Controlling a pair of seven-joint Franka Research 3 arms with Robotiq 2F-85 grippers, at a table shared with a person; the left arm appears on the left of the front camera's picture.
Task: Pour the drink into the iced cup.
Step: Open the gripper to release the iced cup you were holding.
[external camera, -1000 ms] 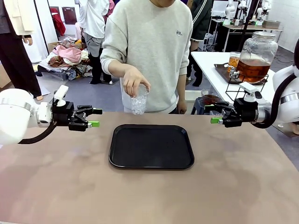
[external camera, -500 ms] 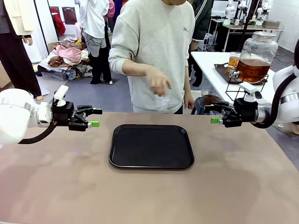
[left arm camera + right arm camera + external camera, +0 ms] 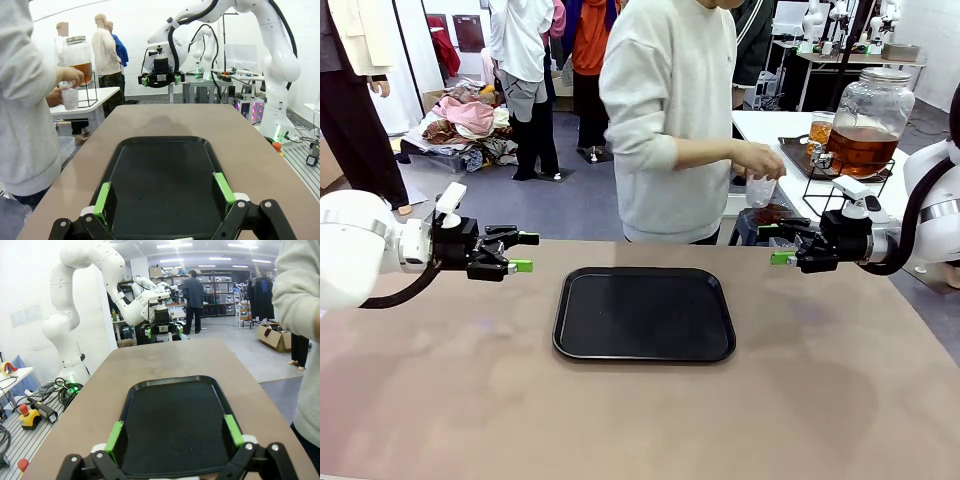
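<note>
brown table (image 3: 620, 420) across the whole front view, bare apart from a black tray (image 3: 644, 314) lying flat midway between the two sets of fingers and well clear of both.

beyond the right gripper's fingertips, on a white side table, a big glass dispenser jar (image 3: 870, 120) on a wire stand, roughly half full of the drink (image 3: 862, 148), amber-brown and translucent. judged heavy, rigid, smooth and breakable, with liquid free to slosh; not a thing for a two-finger pinch, and the tap low on its front is too small to read clearly.

left gripper (image 3: 519, 252) hovering above the table, pointing toward the tray, fingers spread wide on nothing. right gripper (image 3: 776, 243) mirrored opposite, fingers likewise spread wide and empty. seen from each wrist, green pads (image 3: 103, 197) standing apart with the tray lying ahead between them.

person's hand (image 3: 760, 160) above and a little beyond the right fingertips, holding a clear plastic cup (image 3: 760, 190) near the jar; contents look pale, likely ice, hard to tell.

cup judged light, thin-walled, easily crushed, probably slick with condensation once iced. best taken around the mid-wall with a gentle squeeze, fingers on opposite sides, upright, clear of the flexing rim. nothing poured yet by the look of it.
</note>
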